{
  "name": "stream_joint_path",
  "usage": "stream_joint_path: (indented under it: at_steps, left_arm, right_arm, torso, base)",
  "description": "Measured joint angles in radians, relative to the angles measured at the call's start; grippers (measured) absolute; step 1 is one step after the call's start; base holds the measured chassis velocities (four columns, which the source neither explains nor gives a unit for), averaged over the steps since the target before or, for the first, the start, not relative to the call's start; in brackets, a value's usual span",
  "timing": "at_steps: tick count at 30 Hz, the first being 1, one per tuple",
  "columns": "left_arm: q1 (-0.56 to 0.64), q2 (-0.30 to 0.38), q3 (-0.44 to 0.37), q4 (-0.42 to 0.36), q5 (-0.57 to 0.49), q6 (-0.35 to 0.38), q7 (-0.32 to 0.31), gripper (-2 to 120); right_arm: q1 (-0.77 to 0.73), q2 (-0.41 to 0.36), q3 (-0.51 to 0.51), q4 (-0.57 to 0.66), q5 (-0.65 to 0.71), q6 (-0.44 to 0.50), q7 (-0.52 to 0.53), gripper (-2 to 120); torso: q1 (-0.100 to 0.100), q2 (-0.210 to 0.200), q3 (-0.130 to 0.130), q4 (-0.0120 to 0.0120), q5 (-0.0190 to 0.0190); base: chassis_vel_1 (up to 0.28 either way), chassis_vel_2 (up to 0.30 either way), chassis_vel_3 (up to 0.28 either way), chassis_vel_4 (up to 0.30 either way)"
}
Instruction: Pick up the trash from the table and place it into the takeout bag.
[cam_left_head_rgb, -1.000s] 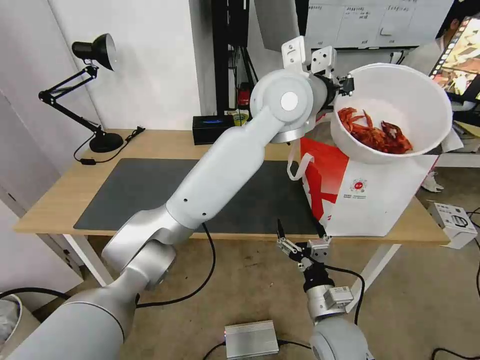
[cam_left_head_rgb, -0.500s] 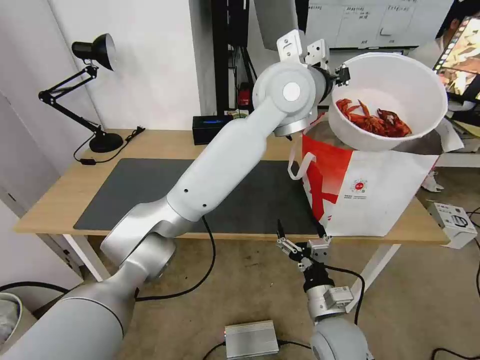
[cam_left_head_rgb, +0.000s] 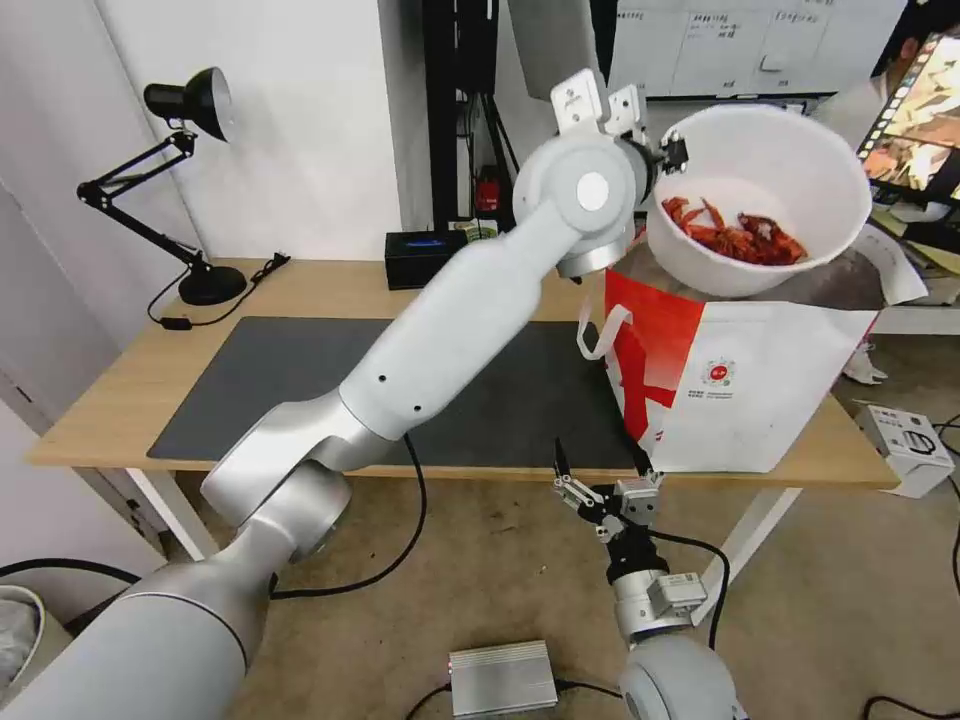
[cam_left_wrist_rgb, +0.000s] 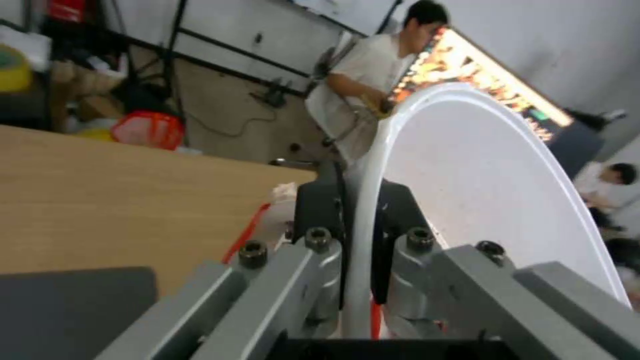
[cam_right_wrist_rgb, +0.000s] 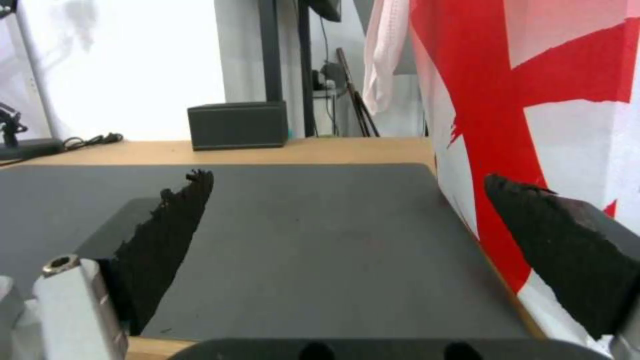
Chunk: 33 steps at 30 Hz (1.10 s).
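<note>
White bowl of red shells (cam_left_head_rgb: 762, 200) hangs above the open mouth of the takeout bag (cam_left_head_rgb: 745, 385), which stands on the right end of the table (cam_left_head_rgb: 320, 290). Your left tool (cam_left_head_rgb: 668, 155) is clenched on the bowl's rim; in the left wrist view you can see the rim (cam_left_wrist_rgb: 363, 235) pinched between the two black fingers (cam_left_wrist_rgb: 320, 210). Compared with a second ago, the bowl sits a little lower and farther back over the bag, and more of the bag's white front with its small red logo (cam_left_head_rgb: 717, 373) is uncovered below it. Your right tool (cam_left_head_rgb: 600, 478) is parked low before the table's front edge, pointing forward, fingers spread apart and holding nothing, in the same place as before. You see the dark grey mat (cam_right_wrist_rgb: 300, 240) and the bag's red panel (cam_right_wrist_rgb: 480, 100) between its fingertips.
</note>
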Motion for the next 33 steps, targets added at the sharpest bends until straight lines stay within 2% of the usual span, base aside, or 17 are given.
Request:
stream_joint_path:
  at_steps: [10, 13, 14, 16, 18, 21, 22, 25, 26, 28, 29, 33]
  left_arm:
    - [0.010, 0.000, 0.046, 0.003, 0.043, 0.012, -0.042, 9]
    - [0.010, 0.000, 0.062, -0.002, 0.046, 0.029, -0.061, 22]
    - [0.010, 0.000, 0.062, -0.002, 0.046, 0.029, -0.061, 22]
    - [0.010, 0.000, 0.066, -0.007, 0.049, 0.038, -0.062, 32]
    - [0.010, 0.000, 0.066, -0.007, 0.049, 0.039, -0.062, 35]
    - [0.010, 0.000, 0.070, -0.015, 0.050, 0.046, -0.061, 52]
    - [0.010, 0.000, 0.070, -0.015, 0.050, 0.046, -0.061, 52]
    - [0.017, 0.000, 0.070, -0.020, 0.049, 0.047, -0.060, 66]
    - [0.017, 0.000, 0.070, -0.020, 0.049, 0.047, -0.060, 66]
    - [0.026, 0.000, 0.069, -0.027, 0.049, 0.049, -0.059, 79]
    - [0.026, 0.000, 0.069, -0.027, 0.049, 0.049, -0.059, 79]
    - [0.046, 0.002, 0.062, -0.038, 0.067, 0.063, -0.048, 92]
  right_arm:
    - [0.000, 0.000, 0.000, 0.000, 0.000, 0.000, 0.000, 100]
    - [0.000, 0.000, 0.000, 0.000, 0.000, 0.000, 0.000, 100]
    - [0.000, 0.000, 0.000, 0.000, 0.000, 0.000, 0.000, 100]
    - [0.000, 0.000, 0.000, 0.000, 0.000, 0.000, 0.000, 100]
    - [0.000, 0.000, 0.000, 0.000, 0.000, 0.000, 0.000, 100]
    - [0.000, 0.000, 0.000, 0.000, 0.000, 0.000, 0.000, 100]
    - [0.000, 0.000, 0.000, 0.000, 0.000, 0.000, 0.000, 100]
    - [0.000, 0.000, 0.000, 0.000, 0.000, 0.000, 0.000, 100]
    - [0.000, 0.000, 0.000, 0.000, 0.000, 0.000, 0.000, 100]
    - [0.000, 0.000, 0.000, 0.000, 0.000, 0.000, 0.000, 100]
    - [0.000, 0.000, 0.000, 0.000, 0.000, 0.000, 0.000, 100]
    - [0.000, 0.000, 0.000, 0.000, 0.000, 0.000, 0.000, 100]
  torso:
    - [0.000, 0.000, 0.000, 0.0000, 0.0000]
    - [0.000, 0.000, 0.000, 0.0000, 0.0000]
    - [0.000, 0.000, 0.000, 0.0000, 0.0000]
    - [0.000, 0.000, 0.000, 0.0000, 0.0000]
    - [0.000, 0.000, 0.000, 0.0000, 0.0000]
    - [0.000, 0.000, 0.000, 0.0000, 0.0000]
    - [0.000, 0.000, 0.000, 0.0000, 0.0000]
    - [0.000, 0.000, 0.000, 0.0000, 0.0000]
    - [0.000, 0.000, 0.000, 0.0000, 0.0000]
    - [0.000, 0.000, 0.000, 0.0000, 0.0000]
    - [0.000, 0.000, 0.000, 0.0000, 0.0000]
    - [0.000, 0.000, 0.000, 0.0000, 0.0000]
  base:
    - [0.000, 0.000, 0.000, 0.000]
    - [0.000, 0.000, 0.000, 0.000]
    - [0.000, 0.000, 0.000, 0.000]
    - [0.000, 0.000, 0.000, 0.000]
    - [0.000, 0.000, 0.000, 0.000]
    - [0.000, 0.000, 0.000, 0.000]
    - [0.000, 0.000, 0.000, 0.000]
    - [0.000, 0.000, 0.000, 0.000]
    - [0.000, 0.000, 0.000, 0.000]
    - [0.000, 0.000, 0.000, 0.000]
    - [0.000, 0.000, 0.000, 0.000]
    - [0.000, 0.000, 0.000, 0.000]
